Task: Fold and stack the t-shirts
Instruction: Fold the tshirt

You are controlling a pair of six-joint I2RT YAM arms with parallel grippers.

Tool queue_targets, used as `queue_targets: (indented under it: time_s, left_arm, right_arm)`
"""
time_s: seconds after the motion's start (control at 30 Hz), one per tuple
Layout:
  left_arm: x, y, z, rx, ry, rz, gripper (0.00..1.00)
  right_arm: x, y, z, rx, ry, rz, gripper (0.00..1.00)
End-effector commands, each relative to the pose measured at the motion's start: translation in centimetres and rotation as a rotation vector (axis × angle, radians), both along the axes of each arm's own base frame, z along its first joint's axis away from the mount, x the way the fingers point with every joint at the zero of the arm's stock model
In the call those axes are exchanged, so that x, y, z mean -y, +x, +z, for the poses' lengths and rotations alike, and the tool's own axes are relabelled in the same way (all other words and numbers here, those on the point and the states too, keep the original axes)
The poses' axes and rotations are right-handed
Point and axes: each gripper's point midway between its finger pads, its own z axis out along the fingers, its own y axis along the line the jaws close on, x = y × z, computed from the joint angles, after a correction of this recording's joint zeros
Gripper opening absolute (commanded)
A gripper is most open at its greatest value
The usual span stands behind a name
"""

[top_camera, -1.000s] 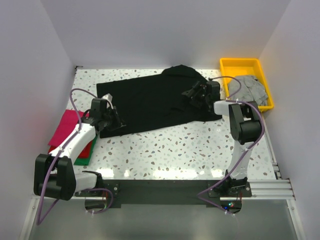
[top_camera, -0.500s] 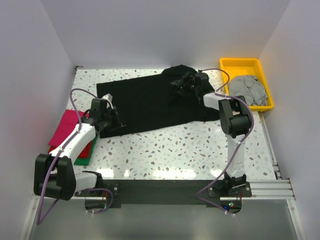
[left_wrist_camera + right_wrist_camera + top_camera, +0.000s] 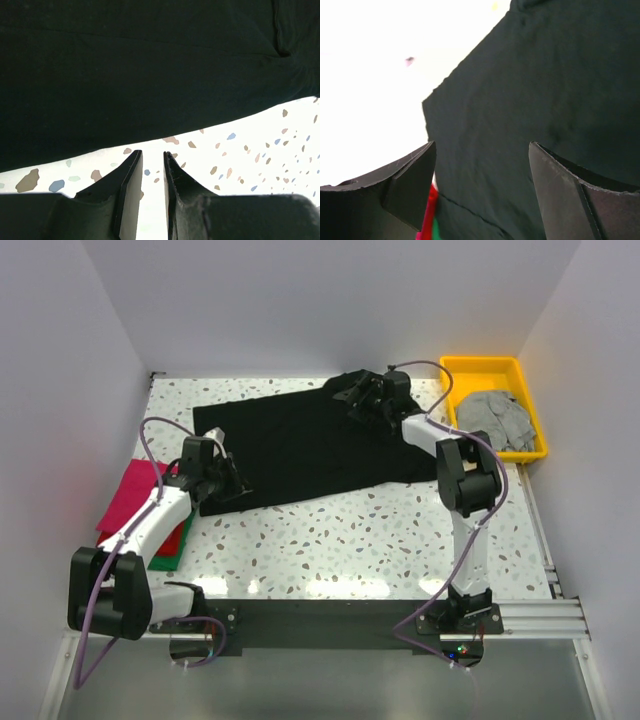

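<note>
At the black t-shirt (image 3: 290,445), right claw (image 3: 482,143) gapes wide, left claw (image 3: 152,152) narrow and empty.

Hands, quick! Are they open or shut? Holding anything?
Left hand: barely open, holding nothing.
Right hand: wide open over the black t-shirt, holding nothing.

1. We can read no text, label, brand, number or sign in any of the three views.
2. Nothing here carries print that we can make out.

Right end effector (image 3: 350,398) swung farther across the black t-shirt (image 3: 290,445).
</note>
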Motion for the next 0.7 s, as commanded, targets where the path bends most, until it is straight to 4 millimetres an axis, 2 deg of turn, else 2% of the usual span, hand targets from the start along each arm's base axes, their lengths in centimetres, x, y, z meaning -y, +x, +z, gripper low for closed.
queue_targets:
  time_s: [0.0,0.03,0.07,0.1,0.13,0.17,0.2,0.23,0.27,0.3,0.4,0.43,0.5,0.6,0.63,0.67]
  left_arm:
    - [0.0,0.4,0.1,0.02,-0.005,-0.016,0.29]
    - [0.0,0.5,0.1,0.019,-0.008,-0.014,0.29]
    - [0.1,0.7,0.2,0.024,-0.014,-0.009,0.29]
    - [0.2,1.1,0.5,0.031,-0.02,-0.005,0.29]
    - [0.3,1.2,0.4,0.023,-0.025,-0.001,0.29]
    - [0.5,1.4,0.5,0.017,-0.041,0.01,0.28]
    - [0.6,2.0,1.0,0.025,-0.051,0.02,0.28]
    - [0.7,2.3,1.0,0.018,-0.06,0.033,0.28]
    - [0.7,2.8,1.2,0.019,-0.077,0.073,0.28]
    - [0.7,3.4,1.6,0.024,-0.085,0.094,0.28]
    - [0.2,4.8,1.7,0.01,-0.106,0.203,0.28]
    - [0.1,5.2,1.1,-0.008,-0.103,0.234,0.28]
    - [-0.2,6.5,1.2,-0.003,-0.11,0.297,0.28]
    - [-0.7,7.7,-0.2,-0.032,-0.072,0.359,0.27]
    - [-0.8,7.9,-1.6,-0.065,-0.056,0.37,0.27]
    - [-1.0,8.0,-2.3,-0.085,-0.049,0.39,0.27]
  right_arm:
    - [2.7,-2.0,5.1,0.056,-0.131,-0.018,0.78]
    - [4.0,-2.3,5.1,0.065,-0.199,-0.038,0.78]
    - [5.2,-3.2,7.1,0.092,-0.228,-0.06,0.78]
    - [7.0,-4.7,5.1,0.019,-0.287,-0.079,0.78]
    - [8.8,-5.2,4.7,0.012,-0.353,-0.11,0.78]
    - [10.2,-6.1,6.3,0.029,-0.375,-0.14,0.78]
    - [12.1,-6.7,5.8,0.006,-0.4,-0.169,0.78]
    - [13.5,-8.2,4.1,-0.043,-0.433,-0.171,0.78]
    - [14.3,-8.8,4.6,-0.037,-0.434,-0.18,0.77]
    - [15.8,-9.6,3.3,-0.075,-0.446,-0.193,0.77]
    - [17.8,-10.9,1.8,-0.12,-0.52,-0.202,0.77]
    - [18.1,-11.2,1.3,-0.128,-0.547,-0.195,0.77]
    - [18.1,-11.4,0.1,-0.15,-0.562,-0.18,0.77]
    - [17.8,-10.5,-0.5,-0.133,-0.552,-0.169,0.76]
    - [17.6,-10.3,-1.9,-0.162,-0.554,-0.15,0.75]
    - [17.5,-10.0,-2.2,-0.166,-0.557,-0.144,0.74]
